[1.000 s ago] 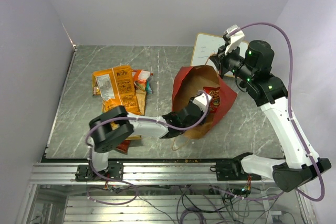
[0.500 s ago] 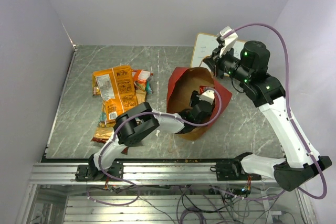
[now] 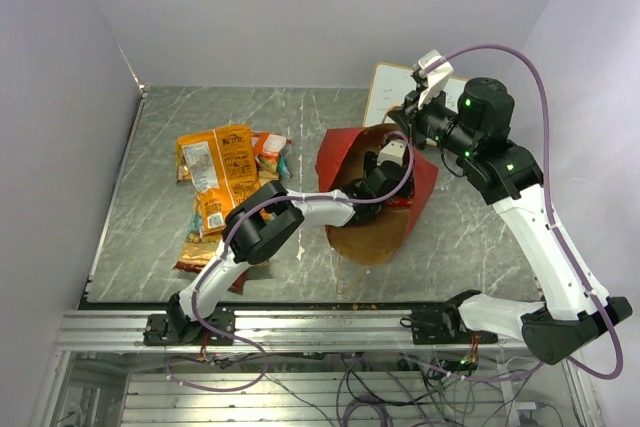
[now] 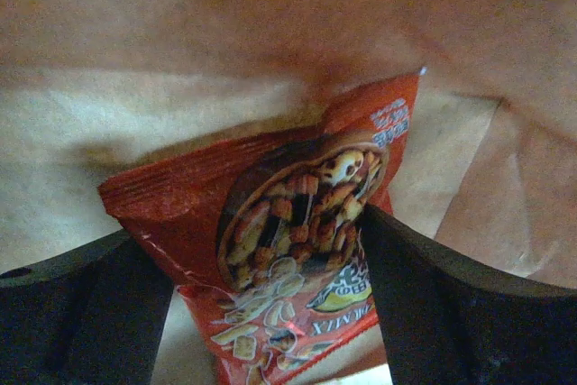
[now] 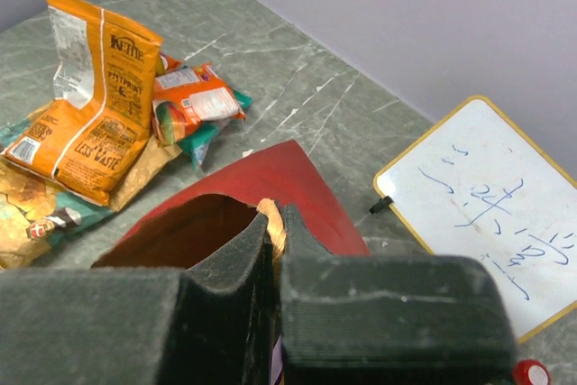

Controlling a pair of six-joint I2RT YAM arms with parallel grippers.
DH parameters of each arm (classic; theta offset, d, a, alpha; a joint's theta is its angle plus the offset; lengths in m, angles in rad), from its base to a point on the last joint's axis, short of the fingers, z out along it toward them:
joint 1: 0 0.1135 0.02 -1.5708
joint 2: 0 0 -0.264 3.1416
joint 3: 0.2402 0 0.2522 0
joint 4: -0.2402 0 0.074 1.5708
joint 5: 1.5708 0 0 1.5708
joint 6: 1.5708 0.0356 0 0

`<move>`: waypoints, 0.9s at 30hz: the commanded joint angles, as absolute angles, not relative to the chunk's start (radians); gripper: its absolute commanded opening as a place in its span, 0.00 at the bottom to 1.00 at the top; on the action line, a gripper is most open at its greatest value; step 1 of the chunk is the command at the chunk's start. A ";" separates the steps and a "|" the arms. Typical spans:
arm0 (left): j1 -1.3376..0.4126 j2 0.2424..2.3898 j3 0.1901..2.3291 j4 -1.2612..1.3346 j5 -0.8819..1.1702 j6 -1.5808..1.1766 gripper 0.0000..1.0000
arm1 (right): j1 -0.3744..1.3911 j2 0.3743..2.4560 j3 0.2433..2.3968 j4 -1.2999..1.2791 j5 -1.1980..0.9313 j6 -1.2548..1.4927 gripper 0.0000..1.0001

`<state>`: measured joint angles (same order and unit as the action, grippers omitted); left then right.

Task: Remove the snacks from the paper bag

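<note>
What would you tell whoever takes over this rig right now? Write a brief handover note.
Left gripper: open, inside the bag, a red packet between its fingers.
Right gripper: shut on the bag's rim.
Done: several snacks lie on the table left of the bag.
Left: close on the packet, lift it out, check the bag for more.

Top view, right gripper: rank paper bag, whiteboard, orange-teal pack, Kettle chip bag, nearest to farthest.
1. paper bag: rim pinched in the right gripper.
2. whiteboard: just beyond it, far right.
3. orange-teal pack: left of the bag.
4. Kettle chip bag: farther left.
</note>
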<state>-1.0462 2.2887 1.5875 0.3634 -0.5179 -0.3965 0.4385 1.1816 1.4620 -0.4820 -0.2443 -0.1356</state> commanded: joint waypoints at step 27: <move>-1.018 2.007 1.560 -0.042 -0.225 -0.506 0.18 | 0.445 1.121 1.418 -0.408 -0.112 -0.152 0.00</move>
